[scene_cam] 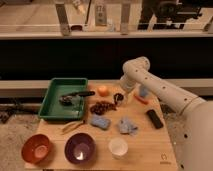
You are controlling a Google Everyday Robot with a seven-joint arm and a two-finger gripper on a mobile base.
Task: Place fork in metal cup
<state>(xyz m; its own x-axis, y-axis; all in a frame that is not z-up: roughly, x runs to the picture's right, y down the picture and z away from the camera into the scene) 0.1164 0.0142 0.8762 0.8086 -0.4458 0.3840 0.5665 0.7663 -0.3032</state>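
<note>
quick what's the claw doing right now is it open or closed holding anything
Claw: low over the middle of the wooden table, right of the round orange fruit; its state cannot be told.

A green tray (49,105) sat on the left; an orange (102,90) lay near it; a red bowl (36,148), a purple bowl (80,148) and a white cup (118,147) stood in front.
</note>
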